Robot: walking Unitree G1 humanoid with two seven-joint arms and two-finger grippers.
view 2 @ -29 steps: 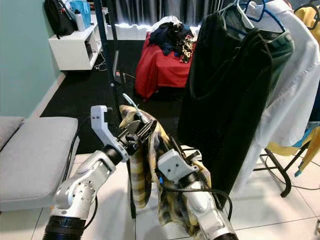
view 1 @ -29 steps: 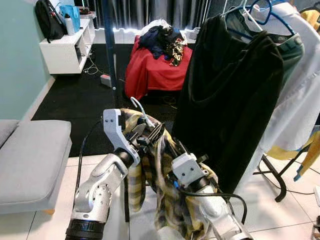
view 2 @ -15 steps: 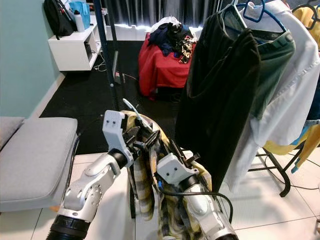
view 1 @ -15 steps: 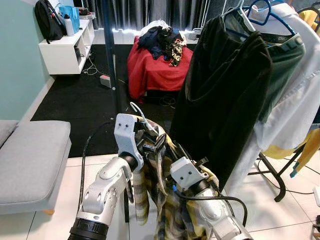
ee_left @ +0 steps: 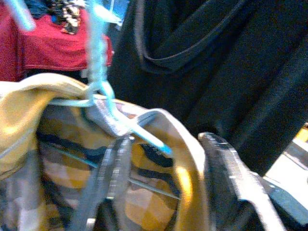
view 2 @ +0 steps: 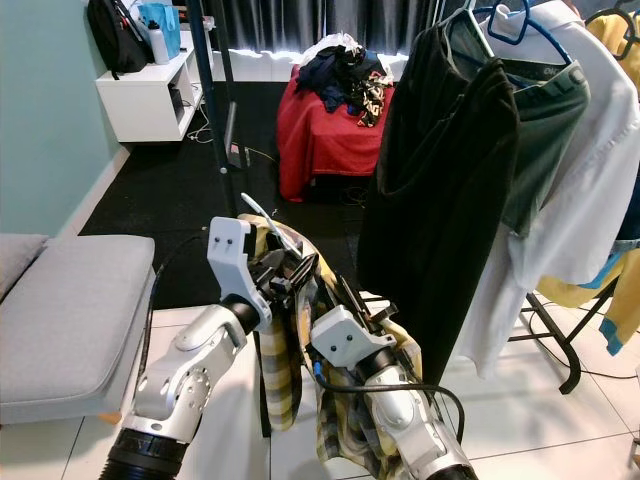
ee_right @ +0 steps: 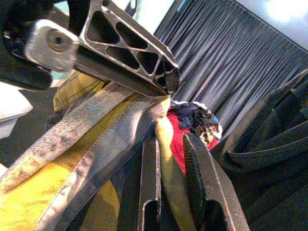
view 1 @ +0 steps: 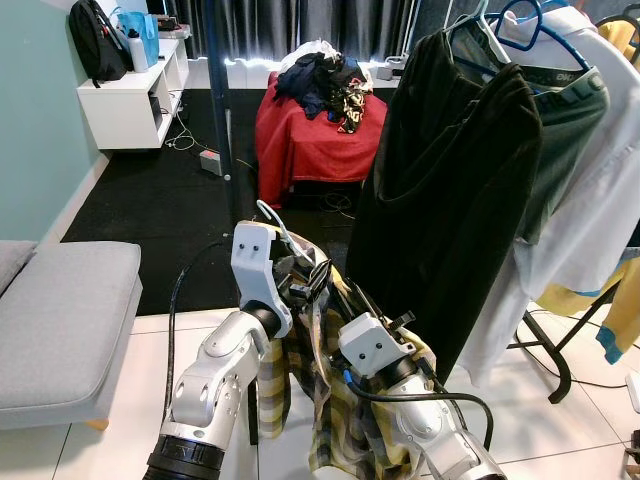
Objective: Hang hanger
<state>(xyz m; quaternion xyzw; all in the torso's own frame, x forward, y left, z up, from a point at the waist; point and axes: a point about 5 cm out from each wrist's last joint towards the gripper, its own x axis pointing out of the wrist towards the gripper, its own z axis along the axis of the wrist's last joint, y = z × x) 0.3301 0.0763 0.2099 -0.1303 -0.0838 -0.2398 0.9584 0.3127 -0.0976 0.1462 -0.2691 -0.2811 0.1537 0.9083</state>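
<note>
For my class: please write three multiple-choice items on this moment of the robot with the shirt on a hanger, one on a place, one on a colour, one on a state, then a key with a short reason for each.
1. Where does the pile of dark clothes lie?
A. on the grey bench
B. on the red-draped seat
C. on the white shelf unit

2. What colour is the hanger inside the plaid shirt?
A. light blue
B. red
C. black

3. What is the right gripper doing?
A. hanging open, apart from any cloth
B. pinching a fold of the plaid shirt
C. gripping the black garment on the rack

Key: 1 B, the pile sits on top of the red-draped seat behind the robot's arms. 2 A, the left wrist view shows a pale blue hook and arm rising from the collar. 3 B, the right wrist view shows yellow plaid cloth squeezed between its two black fingers.
</note>
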